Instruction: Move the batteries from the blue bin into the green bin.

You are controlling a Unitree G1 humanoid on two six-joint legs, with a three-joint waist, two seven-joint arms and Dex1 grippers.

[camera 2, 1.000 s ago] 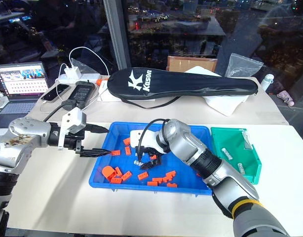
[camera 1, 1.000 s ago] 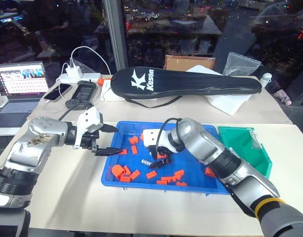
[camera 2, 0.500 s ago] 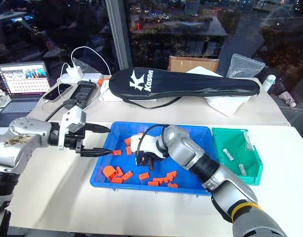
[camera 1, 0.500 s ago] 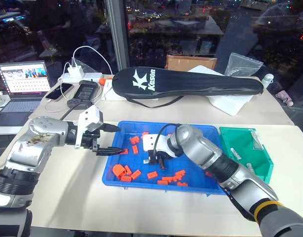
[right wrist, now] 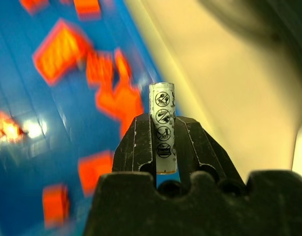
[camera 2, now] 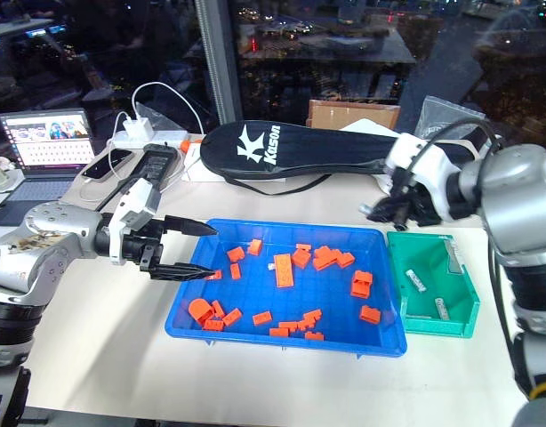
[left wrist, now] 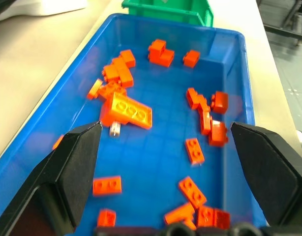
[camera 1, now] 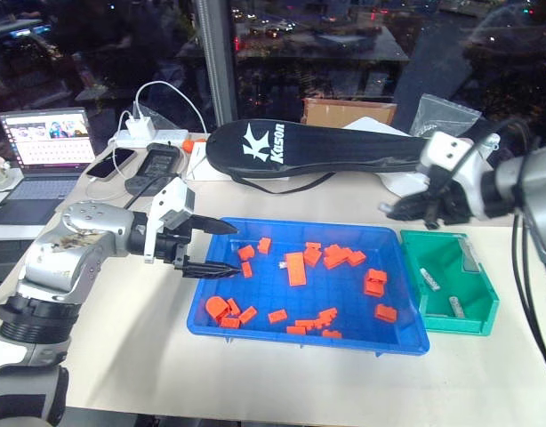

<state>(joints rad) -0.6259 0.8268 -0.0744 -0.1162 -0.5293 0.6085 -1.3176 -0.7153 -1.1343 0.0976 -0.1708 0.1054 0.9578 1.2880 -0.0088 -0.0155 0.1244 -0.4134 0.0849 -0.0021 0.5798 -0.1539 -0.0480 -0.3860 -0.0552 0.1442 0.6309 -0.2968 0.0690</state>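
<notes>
The right gripper [right wrist: 162,142] is clamping a battery [right wrist: 162,125] upright between its closed fingers, hanging above the table near the far left corner of the green bin [camera 1: 473,307]. Two more batteries [camera 1: 430,278] are lying inside that bin. The left gripper [camera 1: 221,247] is hovering with its fingers spread wide over the left end of the blue bin [camera 1: 362,336], holding nothing. Orange bricks [camera 1: 296,268] are lying scattered across the blue bin's floor.
</notes>
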